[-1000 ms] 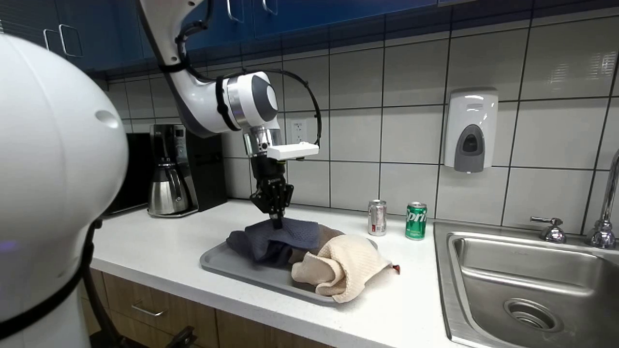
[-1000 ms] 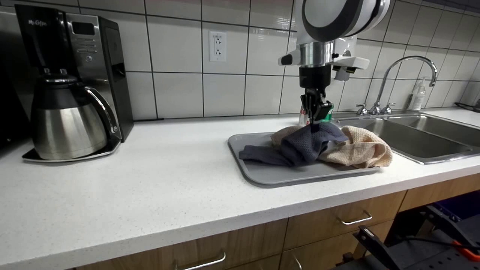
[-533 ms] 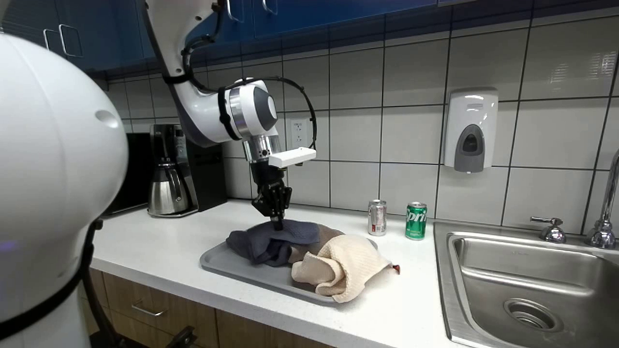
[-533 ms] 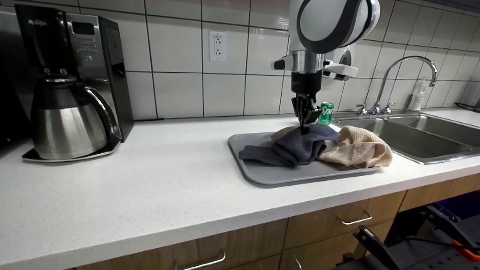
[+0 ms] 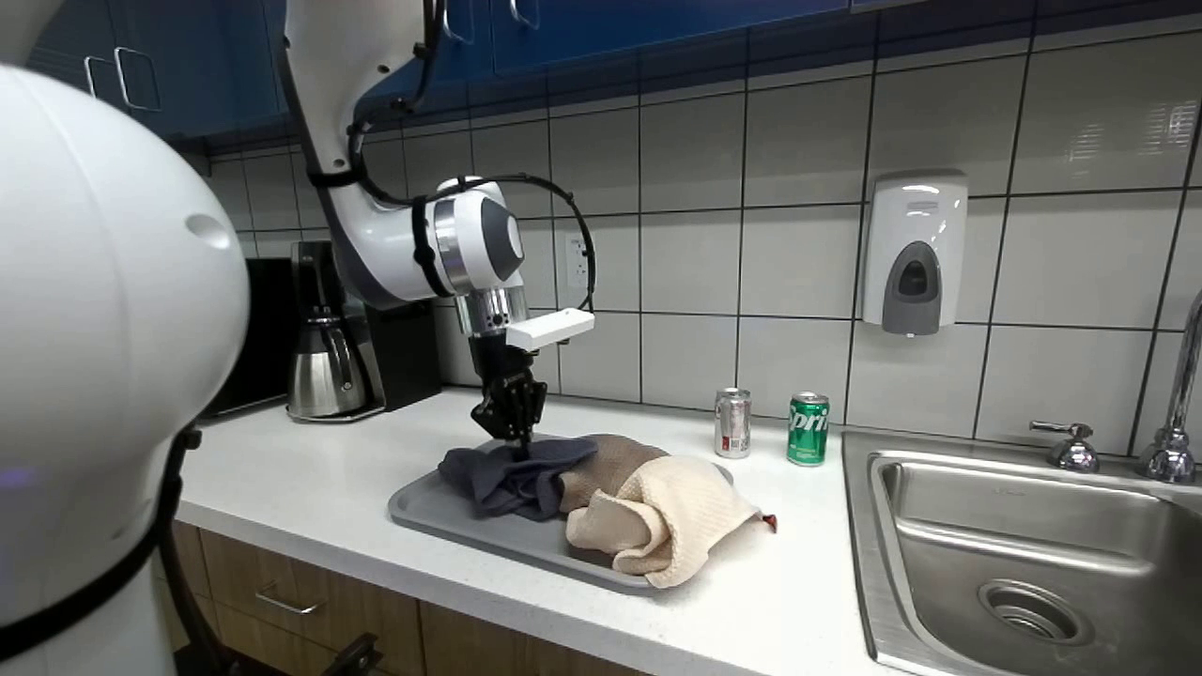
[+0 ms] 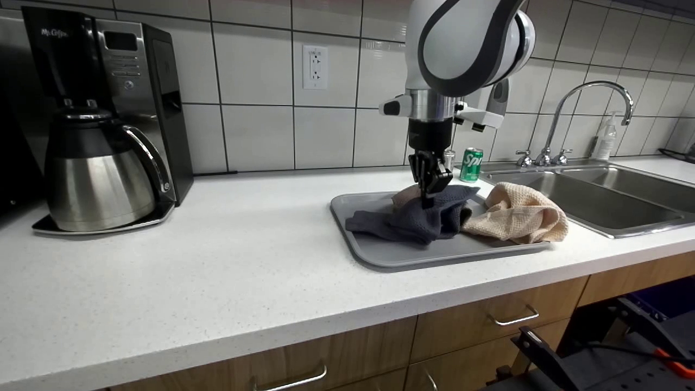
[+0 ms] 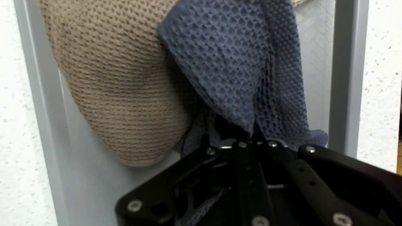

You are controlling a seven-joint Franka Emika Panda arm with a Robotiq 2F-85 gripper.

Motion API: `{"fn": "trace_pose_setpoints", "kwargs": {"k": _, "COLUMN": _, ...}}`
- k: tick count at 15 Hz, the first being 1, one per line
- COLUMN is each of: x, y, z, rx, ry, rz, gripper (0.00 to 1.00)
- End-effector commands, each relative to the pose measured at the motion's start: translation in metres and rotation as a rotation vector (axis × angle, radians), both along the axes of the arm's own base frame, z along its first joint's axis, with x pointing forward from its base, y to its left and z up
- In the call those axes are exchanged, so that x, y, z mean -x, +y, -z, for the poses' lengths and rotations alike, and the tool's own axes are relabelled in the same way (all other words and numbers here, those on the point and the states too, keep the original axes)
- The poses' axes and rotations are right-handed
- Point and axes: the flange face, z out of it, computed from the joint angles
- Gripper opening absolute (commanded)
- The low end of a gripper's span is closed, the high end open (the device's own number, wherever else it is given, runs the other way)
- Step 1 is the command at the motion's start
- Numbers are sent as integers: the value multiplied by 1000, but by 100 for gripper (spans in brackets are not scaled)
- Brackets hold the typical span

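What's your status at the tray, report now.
Gripper shut, low over gray tray. Dark blue cloth pinched in it, rest bunched below. Brown cloth close alongside.

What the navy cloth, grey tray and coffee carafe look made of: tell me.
Navy waffle-weave cloth: matte fabric, perhaps cotton, from its dimpled texture. Grey tray: probably moulded plastic, satin; smooth rounded rim. Coffee carafe: body likely brushed steel, given its metallic sheen.

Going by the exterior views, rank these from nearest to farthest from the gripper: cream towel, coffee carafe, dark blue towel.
1. Dark blue towel: touching the gripper.
2. Cream towel: on the tray, right of the gripper in both exterior views.
3. Coffee carafe: off the tray, left in both views.
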Motion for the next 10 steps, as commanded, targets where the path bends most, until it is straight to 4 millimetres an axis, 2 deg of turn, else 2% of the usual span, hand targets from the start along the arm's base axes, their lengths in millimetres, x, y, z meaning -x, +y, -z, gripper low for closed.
{"fn": "trace_pose_setpoints", "kwargs": {"k": 1, "x": 0, "y": -1, "z": 4, "rx": -12, "ry": -23, "rz": -3, "gripper": 1}}
{"fn": "trace_pose_setpoints", "kwargs": {"k": 2, "x": 0, "y": 1, "z": 4, "rx": -16, "ry": -28, "rz": -7, "gripper": 1}}
{"fn": "trace_pose_setpoints", "kwargs": {"k": 3, "x": 1, "y": 3, "z": 2, "rx": -23, "ry": -32, "rz": -12, "gripper": 29}}
{"fn": "trace_pose_setpoints", "kwargs": {"k": 4, "x": 2, "y": 6, "z": 0, "rx": -26, "ry": -42, "rz": -19, "gripper": 30}}
{"fn": "trace_pose_setpoints", "kwargs": {"k": 10, "x": 15, "y": 24, "z": -19, "rx": -36, "ry": -69, "rz": -26, "gripper": 73}}
